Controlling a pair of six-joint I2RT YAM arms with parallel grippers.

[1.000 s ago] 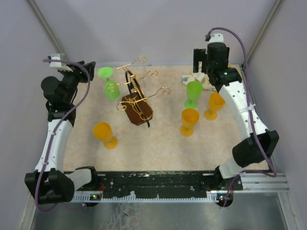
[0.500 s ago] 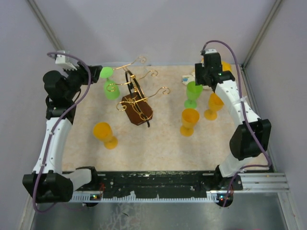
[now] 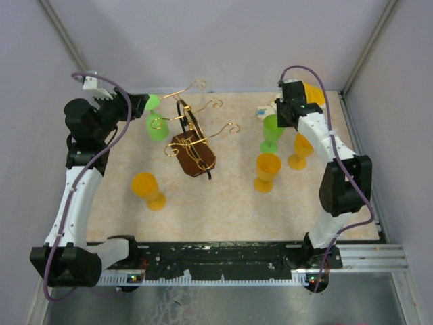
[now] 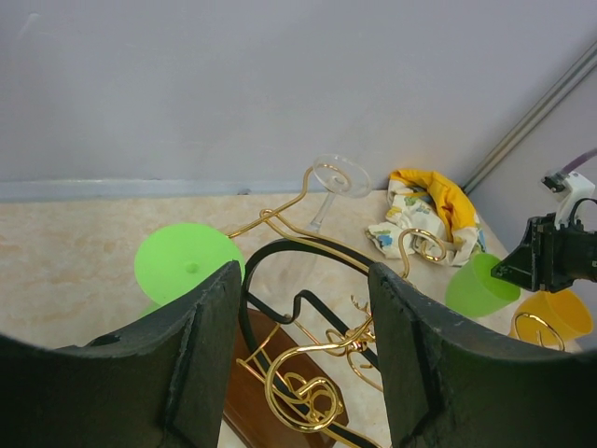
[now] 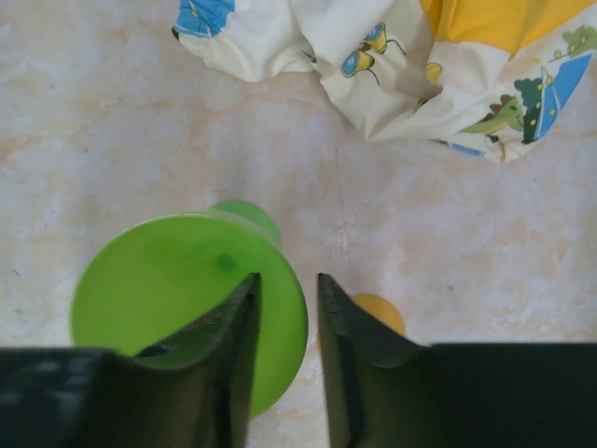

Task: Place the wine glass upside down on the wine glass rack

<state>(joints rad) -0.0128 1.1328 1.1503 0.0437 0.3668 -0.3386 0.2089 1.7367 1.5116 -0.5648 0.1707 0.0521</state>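
Since the right gripper (image 5: pixel 285 285) is at the rim of the upright green goblet (image 5: pixel 177 280), its jaws only narrowly apart and holding nothing, I judge that picking this goblet is the step in hand. The jaws are closing on the rim, with one finger inside the bowl and one outside. The grip must be firm, because the goblet has to be turned foot-up later. An orange goblet (image 3: pixel 267 169) stands near. The wine glass rack (image 3: pixel 193 154) stands well apart, mid-table. The left gripper (image 4: pixel 303 273) is partly open and empty beside the rack, near another green goblet (image 4: pixel 185 261) that is foot-up.
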